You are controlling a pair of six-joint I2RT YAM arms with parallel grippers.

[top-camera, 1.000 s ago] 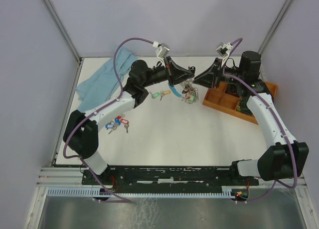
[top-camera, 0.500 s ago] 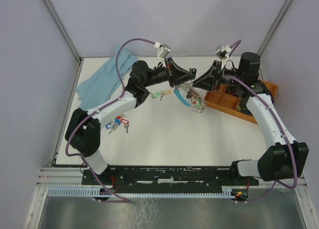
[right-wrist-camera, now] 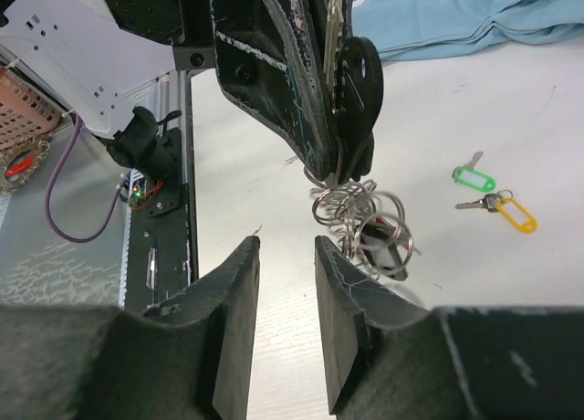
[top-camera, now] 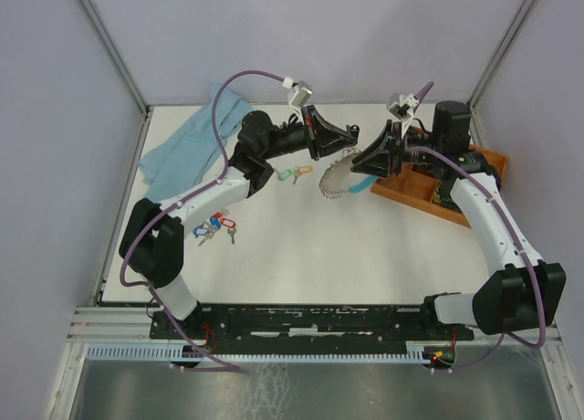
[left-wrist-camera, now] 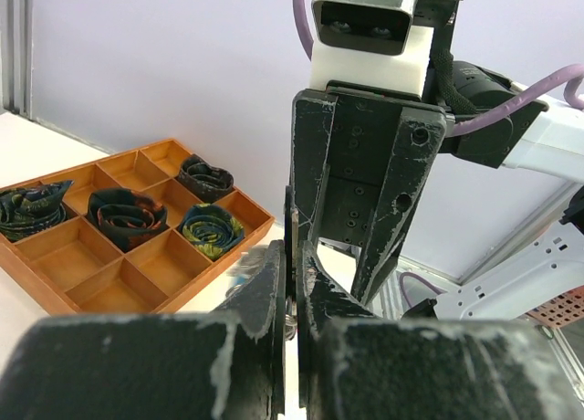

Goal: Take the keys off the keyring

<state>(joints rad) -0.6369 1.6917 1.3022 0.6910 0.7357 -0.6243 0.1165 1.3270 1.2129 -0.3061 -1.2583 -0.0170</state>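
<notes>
My left gripper (top-camera: 345, 144) is shut on the top of the keyring (top-camera: 339, 177), which hangs above the table as a curved string of silver keys with a light blue stretch (top-camera: 361, 184). In the right wrist view the left gripper's fingers (right-wrist-camera: 315, 82) pinch a silver key (right-wrist-camera: 333, 27), and a cluster of wire rings (right-wrist-camera: 360, 221) dangles below. My right gripper (right-wrist-camera: 285, 256) is open with nothing between its fingers, just under and left of those rings. From the left wrist, my left gripper (left-wrist-camera: 297, 288) is shut on metal, facing the right gripper (left-wrist-camera: 365, 164).
Loose keys lie on the table: a green-tagged one (top-camera: 284, 174), a yellow-tagged one (top-camera: 302, 171), and red- and blue-tagged ones (top-camera: 216, 225). A light blue cloth (top-camera: 187, 146) is at the back left. An orange divided tray (top-camera: 429, 190) holding rolled items sits at the right.
The keyring has swung: its blue stretch now lies to the right, towards the right gripper, and the keys arc to the left. The right gripper has shifted slightly towards the front and its jaws have widened a little.
</notes>
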